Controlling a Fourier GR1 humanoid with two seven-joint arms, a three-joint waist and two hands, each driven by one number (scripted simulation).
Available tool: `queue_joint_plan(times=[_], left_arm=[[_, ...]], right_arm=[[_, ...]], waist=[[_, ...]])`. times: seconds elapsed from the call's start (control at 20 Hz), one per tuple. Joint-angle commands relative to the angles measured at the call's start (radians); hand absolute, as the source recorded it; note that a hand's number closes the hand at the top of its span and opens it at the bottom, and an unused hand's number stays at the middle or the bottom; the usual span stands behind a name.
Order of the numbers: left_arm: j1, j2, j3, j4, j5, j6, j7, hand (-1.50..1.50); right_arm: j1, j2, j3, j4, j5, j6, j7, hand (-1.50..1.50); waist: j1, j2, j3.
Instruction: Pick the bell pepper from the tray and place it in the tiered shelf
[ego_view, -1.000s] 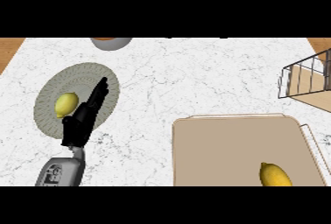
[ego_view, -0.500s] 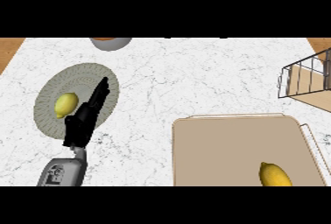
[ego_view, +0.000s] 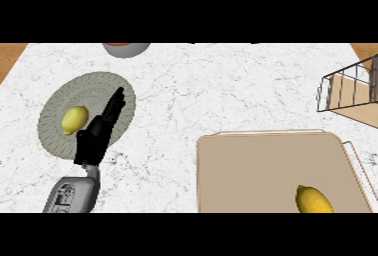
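1. Bell pepper (ego_view: 314, 199): lying on the tan tray (ego_view: 266, 165), close to its near edge, at about 5 o'clock in the head view. Untouched; nothing near it.
2. Yellow, smooth, elongated with a narrower top end, lower part cut off by the edge of the view. Looks more like a lemon than a pepper, but is the only thing on the tray, so taken as the target.
3. At 2 o'clock from the tray, well apart: tiered shelf (ego_view: 347, 92), a dark wire frame with a wooden board, only partly in view.
4. Over at 9 o'clock: left hand (ego_view: 100, 132) above a round grey plate (ego_view: 122, 82), fingers straight and pointing away, holding nothing, just beside a second yellow fruit (ego_view: 74, 120); touching it or not, cannot tell.
5. Right hand: nowhere in view.
6. Bowl (ego_view: 125, 48) at 11 o'clock, cropped by the far edge.
7. Judged step: the pick not yet begun. Next move calls for a hand brought across to the tray, probably the right one, then fingers closed round the fruit before any lift toward the shelf.
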Motion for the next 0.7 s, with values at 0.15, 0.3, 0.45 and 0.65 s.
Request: queue_joint_plan(times=[0.15,0.3,0.45,0.65], left_arm=[[0.029,-0.006,-0.011,-0.08,0.002,0.003,0.047,0.0],[0.051,0.004,-0.018,-0.094,-0.005,-0.009,0.05,0.0],[-0.005,0.007,-0.003,-0.076,0.004,-0.013,0.075,0.0],[0.026,0.028,0.023,-0.085,0.02,-0.022,0.052,0.0]], right_arm=[[0.072,-0.011,-0.012,0.028,0.04,-0.04,0.081,-1.5],[0.063,-0.04,-0.055,-0.012,-0.067,-0.003,0.098,-1.5],[0.097,0.012,-0.077,-0.044,-0.16,-0.034,0.036,-1.5],[0.079,-0.028,-0.116,-0.013,-0.299,0.006,-0.03,-1.5]], waist=[[-0.001,-0.003,0.001],[-0.002,-0.003,0.001],[-0.006,-0.003,0.001],[-0.002,-0.003,0.001]])
